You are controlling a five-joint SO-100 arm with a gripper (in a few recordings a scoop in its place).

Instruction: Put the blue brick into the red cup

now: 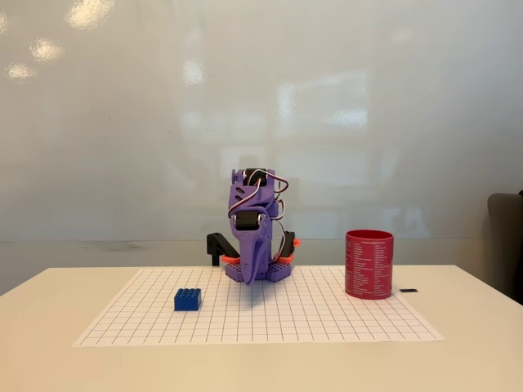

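Observation:
The blue brick (187, 300) lies studs-up on the white gridded mat (327, 318), left of centre. The red cup (368, 264) stands upright on the mat's right side, with small white text on its wall. The purple arm is folded over its base at the back of the mat, and its gripper (252, 276) points down at a slant just in front of the base, with the fingers pressed together and nothing between them. The gripper is well behind and to the right of the brick and left of the cup, touching neither.
A black clamp (219, 247) and orange base plate (288, 255) hold the arm at the table's back edge. A small black object (409, 291) lies right of the cup. A dark chair back (507, 245) stands at the right edge. A whiteboard wall is behind.

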